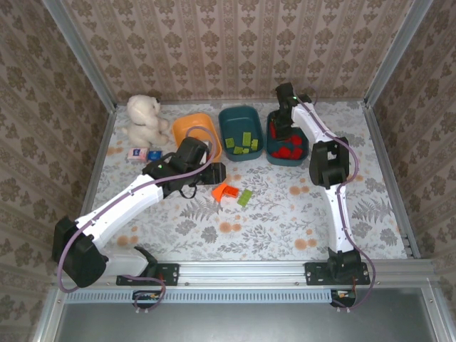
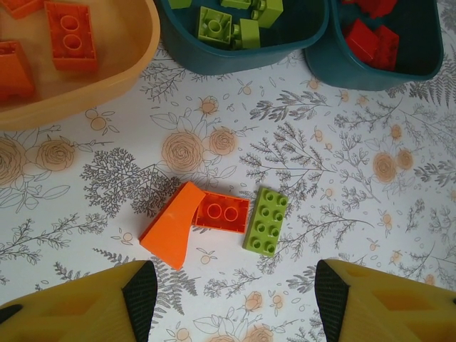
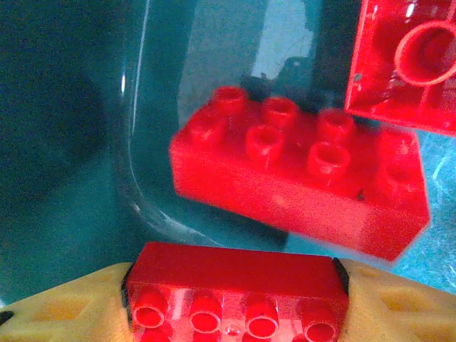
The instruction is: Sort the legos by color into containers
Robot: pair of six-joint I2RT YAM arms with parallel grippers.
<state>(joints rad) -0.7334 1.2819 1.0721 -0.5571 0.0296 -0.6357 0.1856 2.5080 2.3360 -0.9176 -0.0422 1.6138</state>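
Observation:
On the flowered table lie an orange slope lego (image 2: 169, 226), an orange brick (image 2: 222, 212) touching it, and a light green brick (image 2: 266, 221). My left gripper (image 2: 234, 293) (image 1: 212, 172) hovers just short of them, open, with nothing between its fingers. At the back stand the orange tub (image 1: 194, 130) with orange bricks (image 2: 71, 34), the middle teal tub (image 1: 241, 134) with green bricks (image 2: 215, 27), and the right teal tub (image 1: 286, 149) with red bricks (image 3: 299, 182). My right gripper (image 3: 235, 303) (image 1: 285, 130) reaches down into that right tub, part open around a red brick (image 3: 235, 274) held across its length.
A white plush toy (image 1: 144, 120) sits at the back left, with a small blue-and-white box (image 1: 137, 154) in front of it. Wallpapered walls and metal rails enclose the table on three sides.

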